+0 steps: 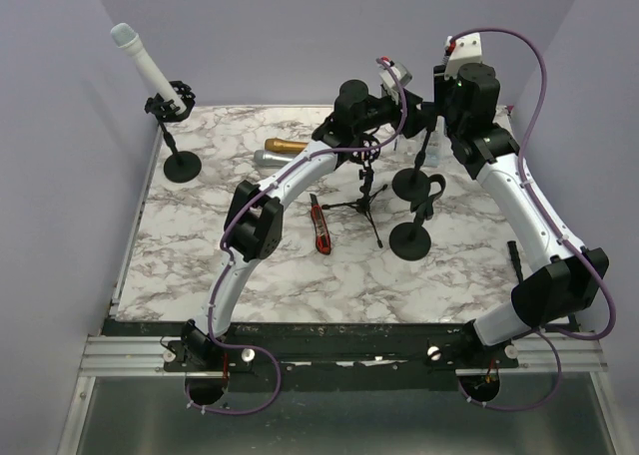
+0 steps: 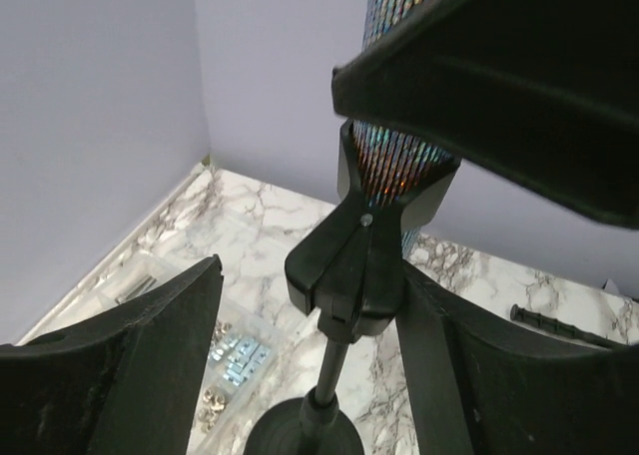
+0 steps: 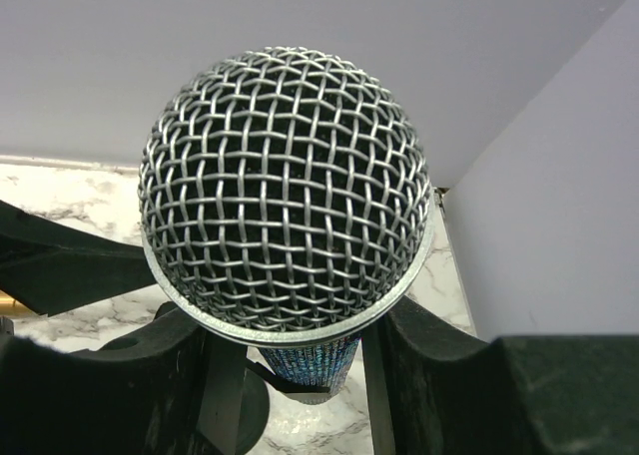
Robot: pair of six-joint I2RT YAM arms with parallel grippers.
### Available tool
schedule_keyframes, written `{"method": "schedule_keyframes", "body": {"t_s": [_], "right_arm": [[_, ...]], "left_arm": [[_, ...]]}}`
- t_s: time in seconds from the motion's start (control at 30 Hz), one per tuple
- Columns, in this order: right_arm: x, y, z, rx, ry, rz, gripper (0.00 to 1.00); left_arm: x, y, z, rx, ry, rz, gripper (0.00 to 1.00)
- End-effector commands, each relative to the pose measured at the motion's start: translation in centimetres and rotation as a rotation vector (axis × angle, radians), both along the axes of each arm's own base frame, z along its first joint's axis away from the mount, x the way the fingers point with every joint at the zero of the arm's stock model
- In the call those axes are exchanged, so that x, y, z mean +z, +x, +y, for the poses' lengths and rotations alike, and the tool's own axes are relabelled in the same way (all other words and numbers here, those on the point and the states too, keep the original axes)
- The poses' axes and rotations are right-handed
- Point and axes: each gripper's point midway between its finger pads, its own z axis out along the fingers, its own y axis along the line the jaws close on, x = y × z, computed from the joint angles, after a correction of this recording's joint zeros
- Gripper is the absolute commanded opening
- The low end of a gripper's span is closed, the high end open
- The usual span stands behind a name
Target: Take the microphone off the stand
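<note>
Microphone [image 3: 285, 186]: seated in the clip of the stand [image 2: 349, 265], at the far middle of the marble table [image 1: 200, 265].
- Long axis steep, close to upright.
- Mesh head is up and the tail is down in the clip. The overhead view shows a slight lean.
- Glitter-striped barrel rises straight out of the clip's fork.
- The right wrist camera looks almost along the axis, into the mesh ball.

Left gripper [image 2: 308, 265]: spread, level with the clip, one finger on each side of the stand.
- There is a clear gap between the clip and the finger on the left of that view.
- The other finger stands just beside the clip. I cannot tell whether it touches.
- It grasps nothing.

Right gripper [image 3: 295, 325]: above the clip, straddling the barrel just under the head, one finger on each side.
- The mesh ball hides the contact line, so I cannot tell whether it is clamped or loose.

Other items, placed from the stand:
- White microphone [image 1: 145, 61], in its own holder, well to the left by the far-left corner, head tilted up and to the left.
- Gold microphone [image 1: 285, 146], lying flat to the left of the stand.
- Small tripod [image 1: 364, 201], nearer than the stand and just to its left.
- Red knife [image 1: 321, 226], flat on the marble, nearer again and left of the tripod.
</note>
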Motion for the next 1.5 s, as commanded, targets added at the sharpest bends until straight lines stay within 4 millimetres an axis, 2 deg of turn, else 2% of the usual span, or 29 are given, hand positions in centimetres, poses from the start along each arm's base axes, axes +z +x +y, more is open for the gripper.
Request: {"method": "schedule_keyframes", "body": {"t_s": [0.0,0.2,0.5,0.73,0.9,1.0,1.1,1.2,1.33,1.47], "right_arm": [[0.7,-0.6,0.6,0.040,0.034,-0.015,0.34],[0.5,-0.5,0.8,0.048,0.043,-0.012,0.34],[0.3,-0.4,0.9,0.050,0.038,-0.006,0.34],[0.2,-0.3,0.8,0.048,0.034,-0.002,0.33],[0.2,-0.2,0.9,0.048,0.033,-0.003,0.33],[0.2,-0.3,0.9,0.050,0.033,-0.003,0.33],[0.0,-0.2,1.0,0.055,0.030,0.003,0.32],[-0.3,-0.1,0.9,0.053,0.023,0.008,0.29],[0.0,-0.1,1.0,0.055,0.023,0.003,0.26],[1.3,0.2,0.9,0.047,0.028,-0.017,0.19]], "left_arm": [[2.0,-0.5,-0.9,-0.029,-0.042,-0.072,0.63],[1.3,-0.4,-1.1,-0.028,-0.030,-0.070,0.58],[1.1,-0.5,-1.0,-0.033,-0.026,-0.070,0.66],[1.1,-0.8,-0.9,-0.069,-0.021,-0.074,0.48],[0.4,-1.0,-1.0,-0.092,-0.008,-0.065,0.46],[0.6,-1.0,-1.0,-0.086,-0.012,-0.068,0.38],[0.9,-0.9,-0.8,-0.083,-0.021,-0.067,0.21],[1.3,-1.2,-0.7,-0.097,-0.028,-0.061,0.00],[1.2,-2.0,-0.5,-0.135,-0.035,-0.026,0.00],[0.4,-2.4,-0.4,-0.141,-0.020,0.034,0.00]]}}
